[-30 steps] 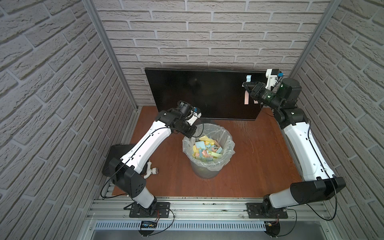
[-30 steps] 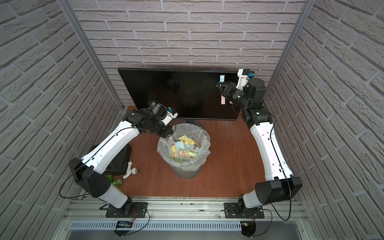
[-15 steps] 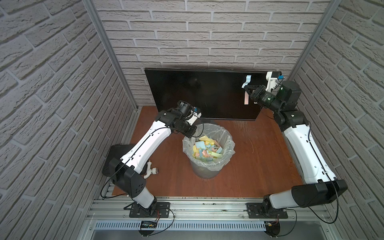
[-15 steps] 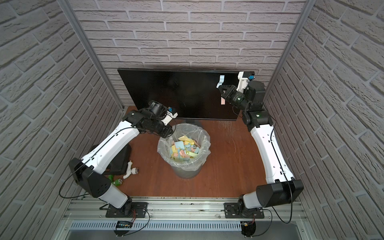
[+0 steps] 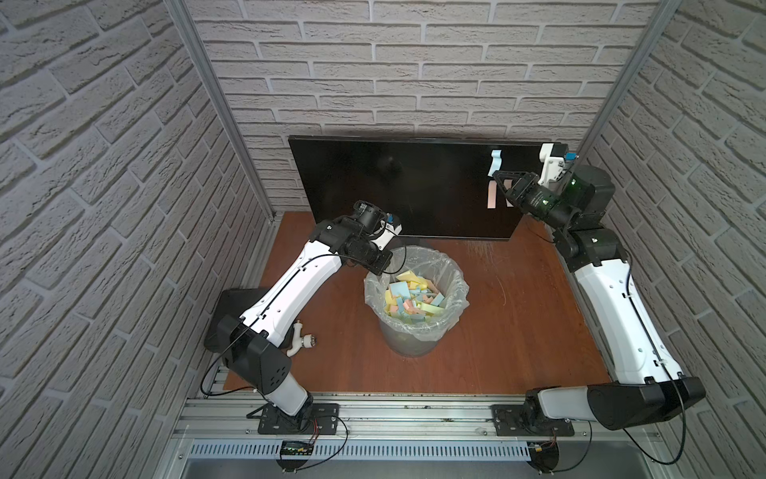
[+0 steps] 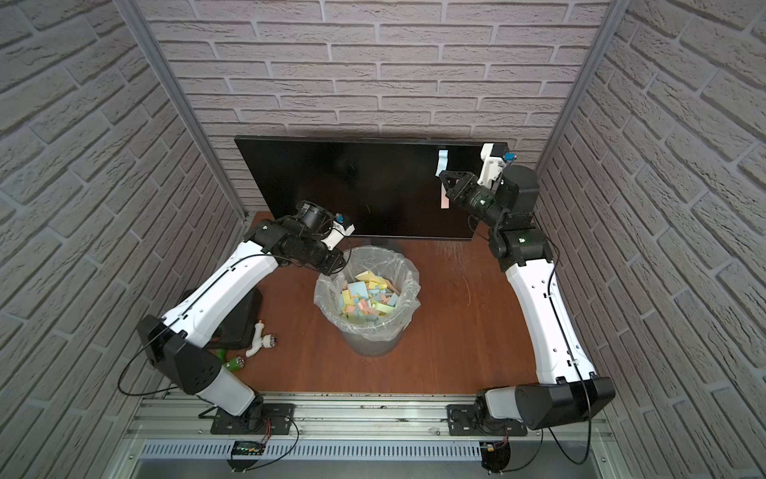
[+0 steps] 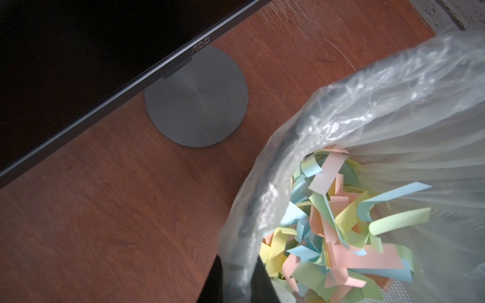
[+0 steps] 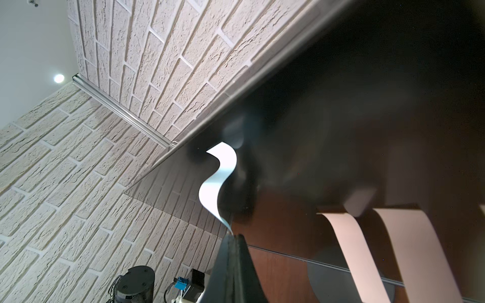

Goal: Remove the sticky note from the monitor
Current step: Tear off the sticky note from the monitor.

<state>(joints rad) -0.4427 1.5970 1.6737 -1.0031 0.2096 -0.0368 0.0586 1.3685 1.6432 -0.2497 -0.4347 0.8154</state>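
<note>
Right pincer [image 5: 496,177] is at the far right of the scene, up against the screen of the monitor [image 5: 393,186], and its jaws are pressed together on the lower end of a pale blue sticky note [image 5: 495,159]. In the right wrist view the two dark fingertips [image 8: 231,242] meet with the paper's tip caught between them. From there the blue sticky note [image 8: 217,183] rises in an S-shaped curl, bowed off the glass. Its upper end sits close under the monitor's top edge; whether that end touches the screen cannot be told for certain. Both top views show the same grip [image 6: 442,175].

Just below the pincer, a pink sticky note [image 5: 491,195] hangs on the screen, apart from the blue one.

Left pincer [image 5: 379,266] is lower down, at the far left rim of a wastebasket [image 5: 408,344] that stands in the middle of the brown table [image 5: 518,331], near the monitor. Its jaws are closed narrowly on the clear plastic liner [image 7: 328,110] at that rim, as the left wrist view shows [image 7: 237,265]. Inside the liner lie many blue, yellow, green and pink paper strips [image 7: 341,223].

The monitor stands upright at the far edge of the table on a round grey foot [image 7: 196,99], its screen dark.
</note>
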